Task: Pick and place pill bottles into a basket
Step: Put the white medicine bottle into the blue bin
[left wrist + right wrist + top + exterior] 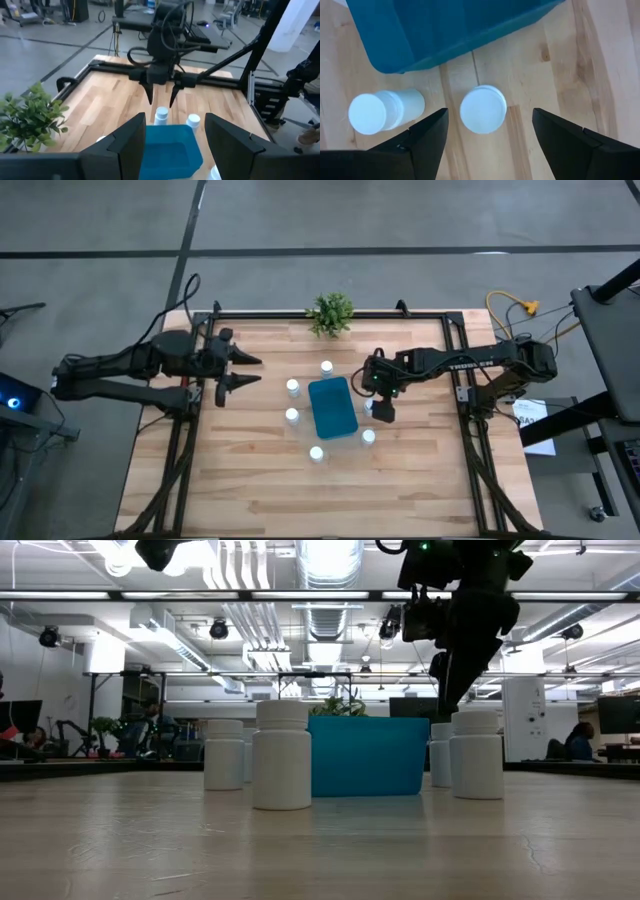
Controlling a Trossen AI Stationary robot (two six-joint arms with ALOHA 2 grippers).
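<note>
Right gripper [490,131]: fingers spread wide, poised directly above one pill bottle [483,109], cap seen end-on between them, nothing held. A second bottle [380,111] stands nearby; both just beside the basket [445,30].

High view only: six bottles ring the teal basket [332,408] mid-table, all outside it; left gripper [245,370] waits apart at the table's left side, fingers parted, empty.

Left wrist view only: the basket's interior, bare.

Low view only: bottles upright on the table [320,840].

Potted plant [331,312]: table's far edge.
</note>
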